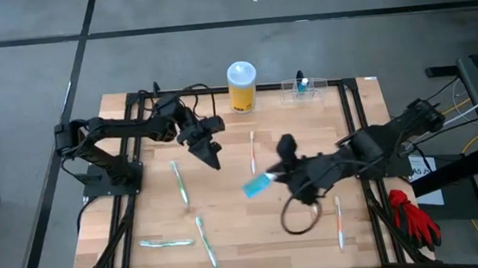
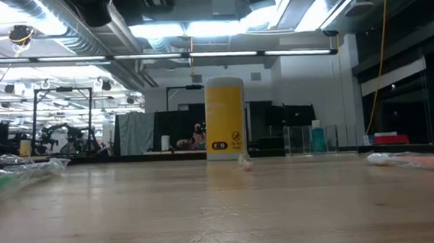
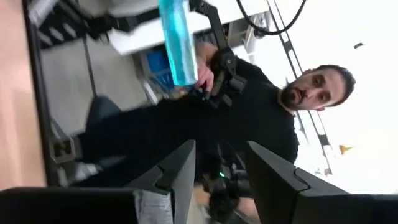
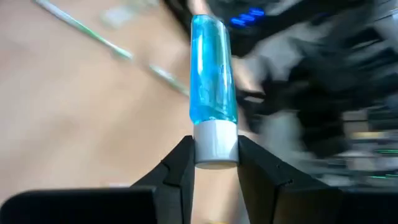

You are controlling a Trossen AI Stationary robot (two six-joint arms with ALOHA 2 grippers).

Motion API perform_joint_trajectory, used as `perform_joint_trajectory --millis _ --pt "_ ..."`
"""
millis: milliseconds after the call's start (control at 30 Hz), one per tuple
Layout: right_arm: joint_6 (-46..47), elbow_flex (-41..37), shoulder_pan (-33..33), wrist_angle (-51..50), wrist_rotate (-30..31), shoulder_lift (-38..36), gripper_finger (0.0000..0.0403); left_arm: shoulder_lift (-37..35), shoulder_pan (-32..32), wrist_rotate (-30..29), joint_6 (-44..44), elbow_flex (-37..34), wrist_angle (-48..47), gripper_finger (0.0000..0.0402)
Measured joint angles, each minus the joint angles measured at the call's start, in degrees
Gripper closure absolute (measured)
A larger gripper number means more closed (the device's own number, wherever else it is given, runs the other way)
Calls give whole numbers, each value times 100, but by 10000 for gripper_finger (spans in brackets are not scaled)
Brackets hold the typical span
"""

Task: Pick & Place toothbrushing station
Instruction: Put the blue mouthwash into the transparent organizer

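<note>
Your right gripper (image 4: pixel 212 163) hangs over mid-table, fingers clamped on the white cap of one blue tube (image 4: pixel 213 71). Your left gripper (image 1: pixel 210 156), at its ten o'clock, has fingers apart and holds nothing. Six toothbrushes (image 1: pixel 179 183) lie scattered. At twelve o'clock, beside one yellow canister (image 1: pixel 242 88), the clear holder (image 1: pixel 304 89) contains a small blue bottle (image 1: pixel 303 82).

Bright overhead ceiling lights; wrist views motion-blurred; low view's foreground soft.
</note>
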Motion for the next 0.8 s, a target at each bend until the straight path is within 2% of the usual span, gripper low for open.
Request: perform_joint_trajectory --millis 133,233,400,500,667,800 --pt "1644 0 -62 -841 -1344 -450 307 31 52 -65 488 0 -6 274" --pt "2525 -2 -112 -1378 -1750 -684 307 29 -4 -132 666 0 -4 278" --pt "3364 -2 -148 -1472 -2501 -1037 307 29 -313 -349 903 4 125 283" --pt "3519 -2 -370 -1387 -3161 -1103 307 31 -628 -501 1606 95 -100 288" --pt "3618 -279 -1046 -1093 -4789 -1104 307 16 -948 -1063 3493 333 -1485 301" --pt "3618 -867 -1587 -806 -5984 -1095 307 -164 -1018 -1516 5100 505 -3362 307"
